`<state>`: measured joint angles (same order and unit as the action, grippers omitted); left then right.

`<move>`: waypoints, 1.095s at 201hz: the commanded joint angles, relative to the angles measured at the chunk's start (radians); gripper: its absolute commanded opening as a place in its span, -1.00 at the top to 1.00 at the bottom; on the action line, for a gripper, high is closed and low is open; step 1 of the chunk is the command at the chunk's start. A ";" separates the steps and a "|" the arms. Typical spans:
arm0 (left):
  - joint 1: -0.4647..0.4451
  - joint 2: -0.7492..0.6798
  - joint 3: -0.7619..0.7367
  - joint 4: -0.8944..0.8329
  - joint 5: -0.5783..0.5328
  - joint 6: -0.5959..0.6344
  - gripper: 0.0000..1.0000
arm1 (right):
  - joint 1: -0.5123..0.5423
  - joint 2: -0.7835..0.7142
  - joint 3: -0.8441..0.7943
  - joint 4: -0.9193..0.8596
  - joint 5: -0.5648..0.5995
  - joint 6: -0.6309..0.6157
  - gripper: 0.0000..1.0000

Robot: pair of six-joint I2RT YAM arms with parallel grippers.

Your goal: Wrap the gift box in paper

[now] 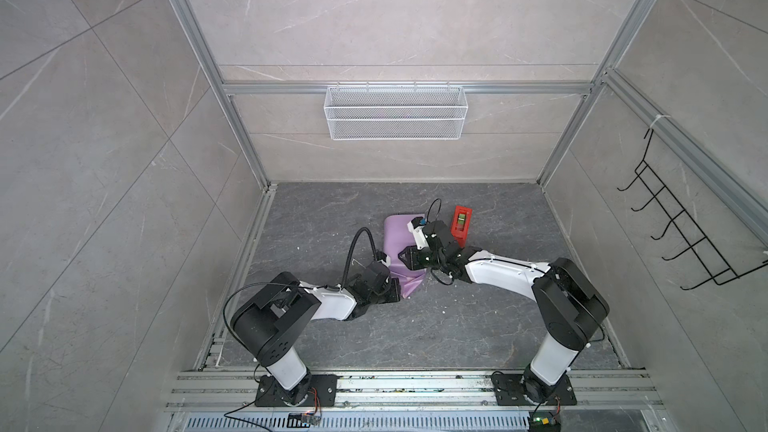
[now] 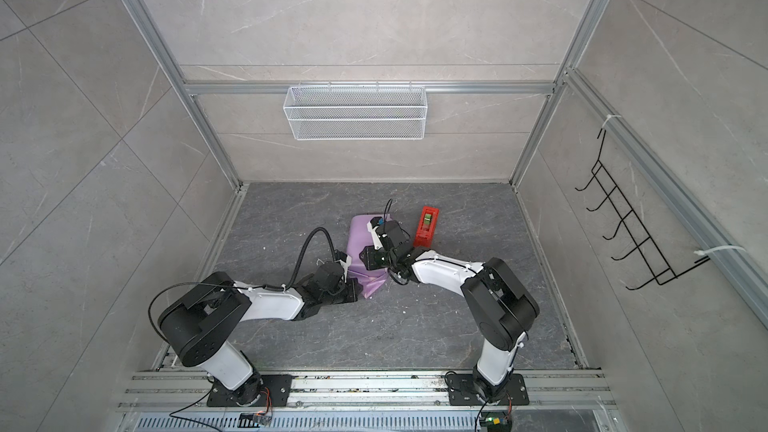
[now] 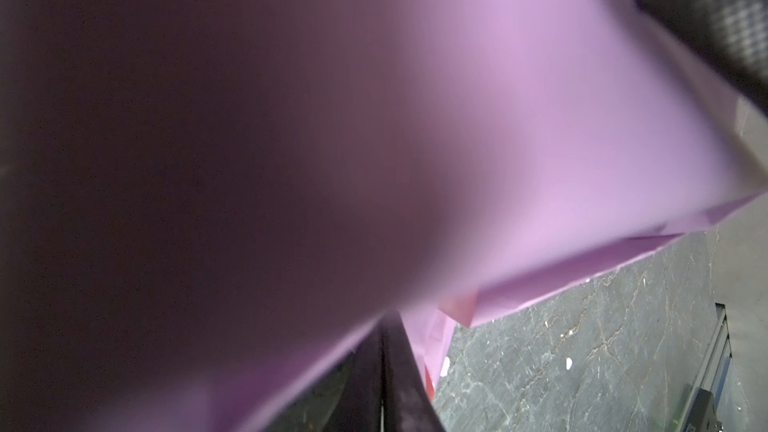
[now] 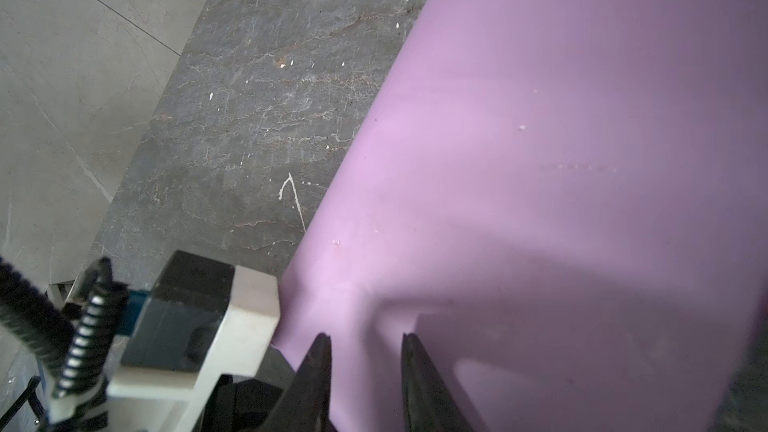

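The thin, limp, crease-prone paper [image 3: 540,118] filled the lens, its edge pinched in the closed left gripper [image 3: 384,351]. The right gripper [image 4: 366,338] hovered over it, jaws slightly apart, empty. The gift box lay hidden, likely beneath, beside the red dispenser [image 1: 462,224].

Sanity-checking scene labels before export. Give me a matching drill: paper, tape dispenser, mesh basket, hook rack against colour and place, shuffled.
Things
1. paper
2. tape dispenser
3. mesh basket
4. hook rack

Colour and place
A. red, standing on the table
B. black, hung on the right-hand wall
C. lilac, lying mid-table
D. white, hung on the back wall

Pairs: 1-C, 2-A, 3-D, 4-B
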<state>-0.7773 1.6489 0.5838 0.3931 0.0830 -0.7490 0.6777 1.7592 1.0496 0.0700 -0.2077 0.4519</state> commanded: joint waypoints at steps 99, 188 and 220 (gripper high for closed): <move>-0.083 -0.107 -0.003 -0.043 -0.043 -0.024 0.60 | 0.002 -0.018 0.021 -0.127 -0.004 0.005 0.28; 0.077 -0.415 -0.010 -0.309 -0.001 0.017 0.01 | -0.014 -0.333 -0.065 -0.325 0.032 -0.005 0.07; 0.091 -0.421 0.001 -0.374 0.033 0.032 -0.10 | 0.054 -0.444 -0.233 -0.322 0.091 0.119 0.06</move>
<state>-0.6853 1.2457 0.5735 0.1066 0.0696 -0.7361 0.6792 1.3453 0.9257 -0.1810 -0.1753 0.4850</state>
